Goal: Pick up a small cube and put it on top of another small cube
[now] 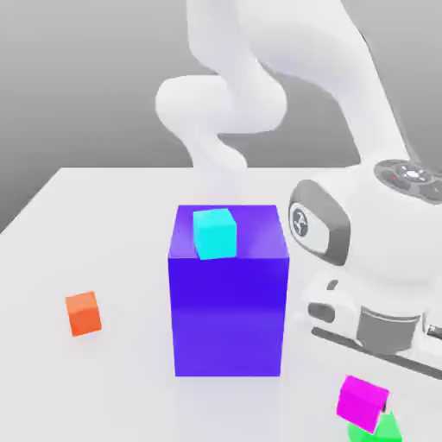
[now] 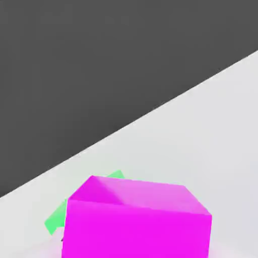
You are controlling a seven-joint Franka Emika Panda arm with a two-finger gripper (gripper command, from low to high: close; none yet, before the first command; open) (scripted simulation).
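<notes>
The small magenta-pink cube (image 1: 363,402) rests on top of the small bright green cube (image 1: 388,428) near the front of the table, at the exterior view's right. It is turned a little against the green cube, so part of the green one sticks out from under it. In the hand view the magenta cube (image 2: 136,221) is very close, with a green corner (image 2: 58,217) showing beside it. My gripper's hand (image 1: 380,332) hangs just above and slightly behind the stack.
A big blue-violet block (image 1: 229,298) stands mid-table with a cyan small cube (image 1: 214,233) on its top. An orange small cube (image 1: 84,313) lies at the exterior view's left. The white table (image 1: 104,216) ends just past the stack, with a dark drop (image 2: 101,60) beyond.
</notes>
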